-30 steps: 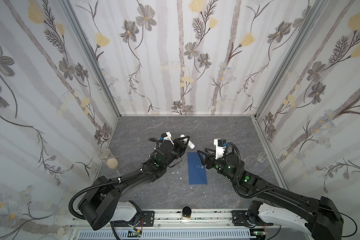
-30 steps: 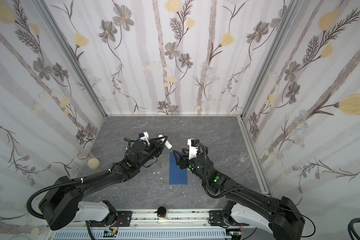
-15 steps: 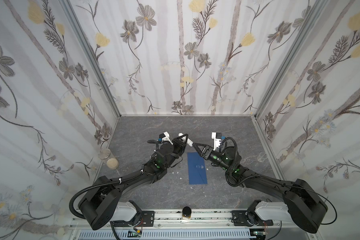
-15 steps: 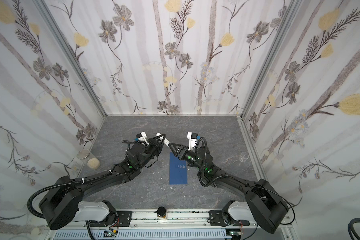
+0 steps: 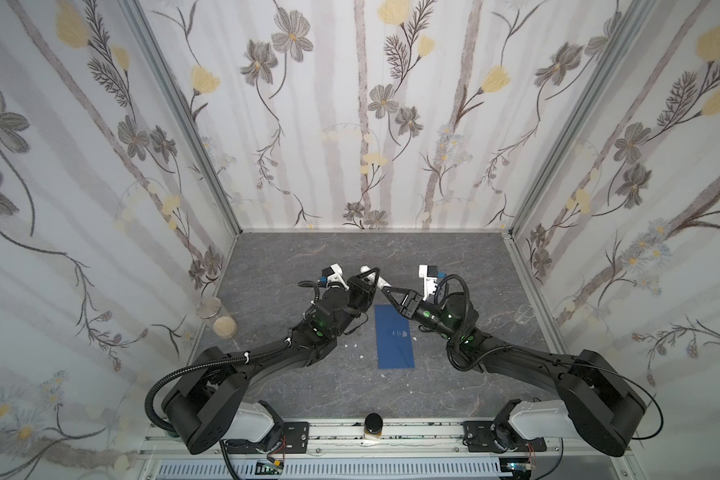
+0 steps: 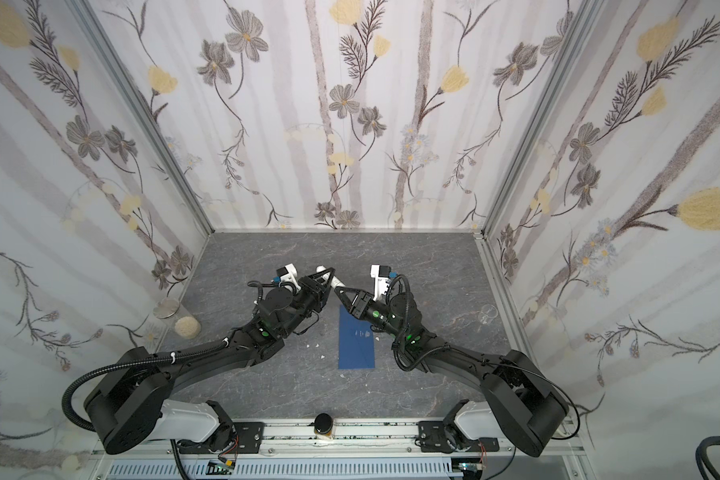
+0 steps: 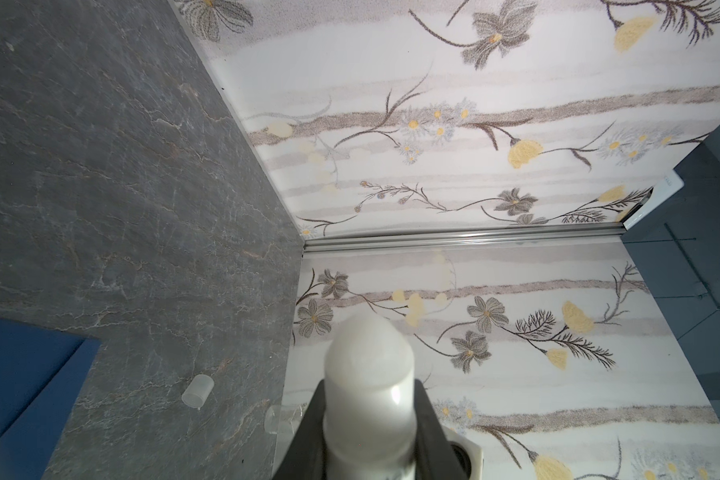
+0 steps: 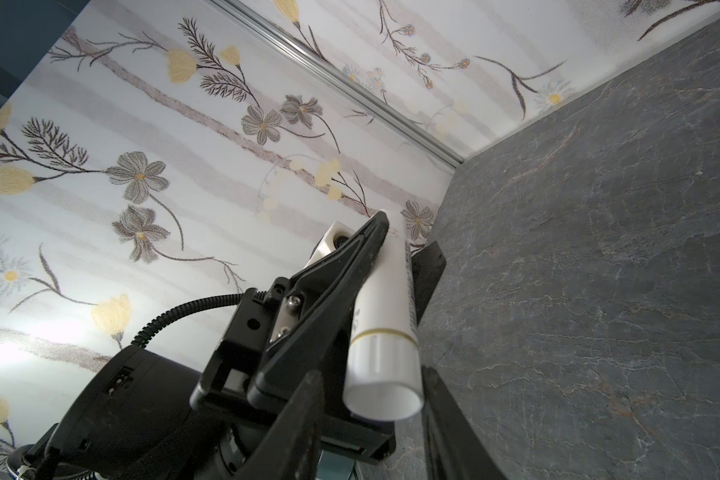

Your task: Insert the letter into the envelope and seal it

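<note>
- 1 white glue stick [image 7: 368, 395], uncapped, its tip rounded.
- 1 clear cap [image 7: 197, 390] lying on the grey stone table [image 5: 433, 266].
- 1 clear jar [image 5: 208, 308] by the left wall.
- 1 black-lidded jar [image 5: 374, 424] on the front rail.

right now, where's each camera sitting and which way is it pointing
Top views: high over the front rail, facing down toward the back wall; the left arm, right arm, envelope and table show.
Left wrist: on the left arm, looking along its jaws, clamped on the glue stick, toward a wall corner.
Right wrist: on the right arm, looking between its open jaws at the left arm's jaws gripping the glue stick.
Shared: both wrist views show the glue stick; left wrist and top views share the envelope.
</note>
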`<action>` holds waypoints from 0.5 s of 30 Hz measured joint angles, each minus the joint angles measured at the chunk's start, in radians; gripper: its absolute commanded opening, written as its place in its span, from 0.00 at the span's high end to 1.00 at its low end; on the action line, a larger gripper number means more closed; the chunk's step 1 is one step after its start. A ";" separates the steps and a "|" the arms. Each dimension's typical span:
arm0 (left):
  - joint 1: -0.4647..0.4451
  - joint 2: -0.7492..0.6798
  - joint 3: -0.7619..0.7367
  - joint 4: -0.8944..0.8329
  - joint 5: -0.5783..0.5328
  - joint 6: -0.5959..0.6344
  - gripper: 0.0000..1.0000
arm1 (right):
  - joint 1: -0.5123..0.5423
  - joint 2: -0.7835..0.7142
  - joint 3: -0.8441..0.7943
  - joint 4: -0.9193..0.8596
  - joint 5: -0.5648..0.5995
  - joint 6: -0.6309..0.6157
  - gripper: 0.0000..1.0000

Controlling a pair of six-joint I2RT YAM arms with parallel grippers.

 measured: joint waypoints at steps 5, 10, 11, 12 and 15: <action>-0.006 0.000 -0.001 0.013 -0.005 -0.016 1.00 | 0.000 0.000 0.005 -0.010 0.001 -0.003 0.80; -0.006 0.000 -0.005 0.017 -0.005 -0.020 1.00 | 0.000 -0.028 0.020 -0.082 0.015 -0.048 0.83; -0.006 0.000 -0.005 0.020 -0.002 -0.021 1.00 | 0.002 -0.039 0.027 -0.109 0.023 -0.068 0.84; -0.006 0.000 -0.005 0.022 0.000 -0.024 1.00 | 0.005 -0.049 0.035 -0.140 0.031 -0.089 0.84; -0.006 0.000 -0.005 0.025 0.014 -0.032 1.00 | 0.015 -0.084 0.065 -0.252 0.061 -0.174 0.84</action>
